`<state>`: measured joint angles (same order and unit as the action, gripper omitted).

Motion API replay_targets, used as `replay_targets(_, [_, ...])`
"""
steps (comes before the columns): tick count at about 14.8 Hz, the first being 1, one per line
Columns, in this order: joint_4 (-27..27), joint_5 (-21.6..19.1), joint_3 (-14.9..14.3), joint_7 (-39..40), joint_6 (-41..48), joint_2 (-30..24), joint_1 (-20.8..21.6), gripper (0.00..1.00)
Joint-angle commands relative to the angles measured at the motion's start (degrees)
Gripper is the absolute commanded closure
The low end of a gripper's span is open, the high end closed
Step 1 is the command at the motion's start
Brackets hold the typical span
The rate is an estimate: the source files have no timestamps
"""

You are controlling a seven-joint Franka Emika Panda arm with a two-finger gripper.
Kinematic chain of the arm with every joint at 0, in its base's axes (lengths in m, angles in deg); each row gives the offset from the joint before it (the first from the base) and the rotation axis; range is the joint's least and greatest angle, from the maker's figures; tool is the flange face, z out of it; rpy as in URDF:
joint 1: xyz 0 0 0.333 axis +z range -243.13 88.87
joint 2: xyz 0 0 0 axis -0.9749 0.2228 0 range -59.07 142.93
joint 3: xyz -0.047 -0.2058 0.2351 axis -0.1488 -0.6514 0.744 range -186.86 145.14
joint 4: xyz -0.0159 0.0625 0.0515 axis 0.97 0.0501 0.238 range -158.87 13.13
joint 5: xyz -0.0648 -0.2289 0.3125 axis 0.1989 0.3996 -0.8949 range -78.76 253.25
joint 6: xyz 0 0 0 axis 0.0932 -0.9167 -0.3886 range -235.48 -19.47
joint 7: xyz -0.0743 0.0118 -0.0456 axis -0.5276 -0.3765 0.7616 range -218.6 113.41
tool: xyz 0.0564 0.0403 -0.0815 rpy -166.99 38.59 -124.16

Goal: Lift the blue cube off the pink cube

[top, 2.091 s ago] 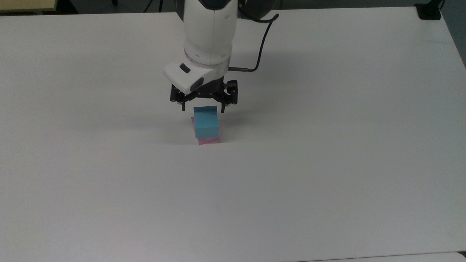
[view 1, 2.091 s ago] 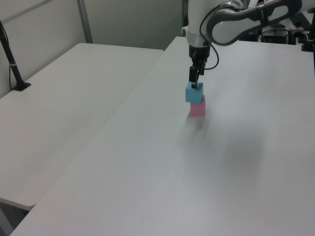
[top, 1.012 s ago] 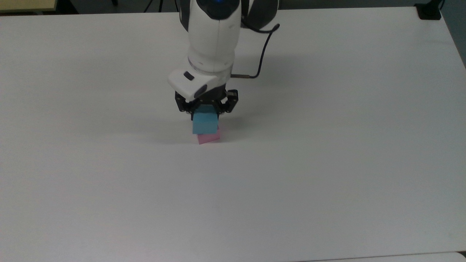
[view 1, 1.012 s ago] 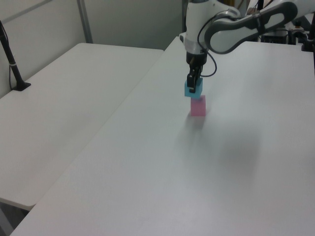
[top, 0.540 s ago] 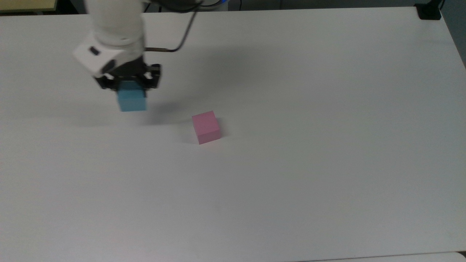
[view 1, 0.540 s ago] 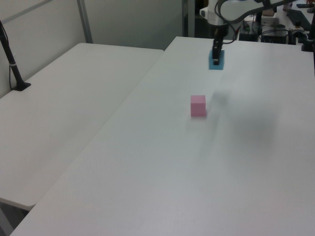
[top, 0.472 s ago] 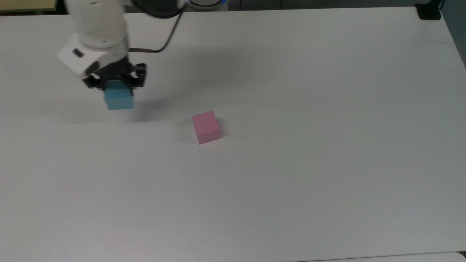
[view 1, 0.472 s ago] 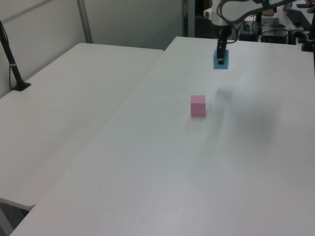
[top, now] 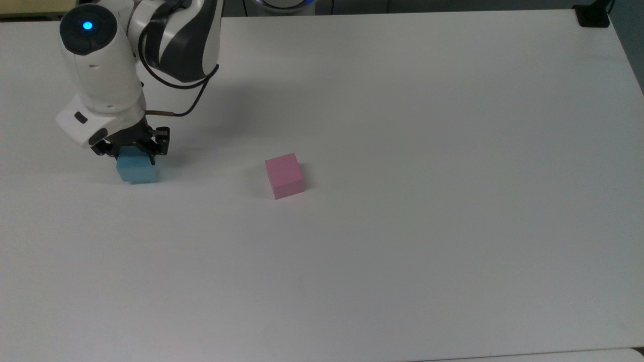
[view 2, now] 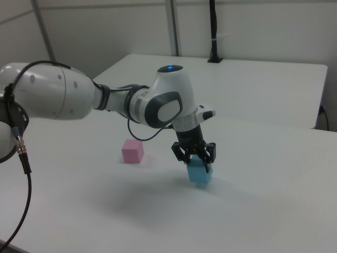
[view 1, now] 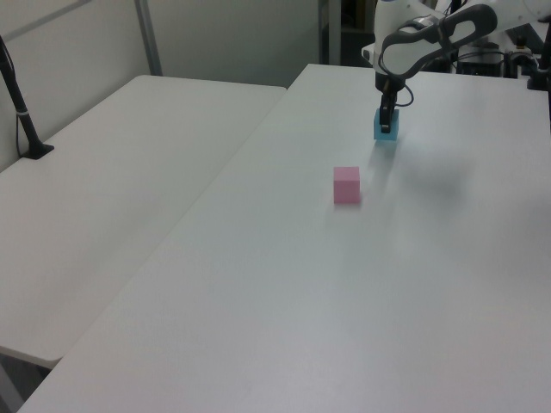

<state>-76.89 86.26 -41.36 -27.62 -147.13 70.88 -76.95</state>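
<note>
The blue cube [top: 136, 170] is held just above the white table [top: 402, 226] at the top view's left, well apart from the pink cube [top: 285, 175]. My gripper [top: 134, 156] comes straight down onto it, fingers on either side of its upper part, shut on it. In the left view the blue cube [view 1: 386, 129] lies beyond the pink cube [view 1: 347, 185], under the gripper [view 1: 386, 119]. The right view shows the gripper [view 2: 198, 159] gripping the top of the blue cube [view 2: 199, 172], with the pink cube [view 2: 132, 151] to the right view's left.
A black clamp [top: 592, 15] sits at the table's far right corner in the top view. A second white table [view 1: 120, 189] with a black post [view 1: 21, 103] adjoins on the left view's left. Wide bare tabletop surrounds both cubes.
My gripper closed on the blue cube, lifted it off the pink cube, carried it to the top view's left and is lowering it toward the table. The pink cube stayed put.
</note>
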Motion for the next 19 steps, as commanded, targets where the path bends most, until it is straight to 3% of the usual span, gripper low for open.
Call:
replay_targets(1, [-0.46,-1.3,-0.15,-4.57,-6.46,1.54,0.62,0.53])
replay_targets(5, [-0.46,-1.13,0.2,-4.94,-8.34,2.95,1.41,0.32])
replay_targets(6, [-0.46,-1.13,0.2,-5.29,-8.43,3.65,2.19,0.0])
replay_targets(9, [-0.46,-1.04,0.2,-5.38,-8.34,3.4,2.55,0.0])
replay_targets(13, [-0.29,-1.13,-0.15,-8.17,-5.1,-4.5,2.55,0.0])
replay_targets(16, [0.06,-0.86,0.02,-11.97,5.06,-12.05,2.81,0.0])
replay_targets(19, [0.77,-0.51,1.25,-15.3,18.61,-19.35,5.7,0.0])
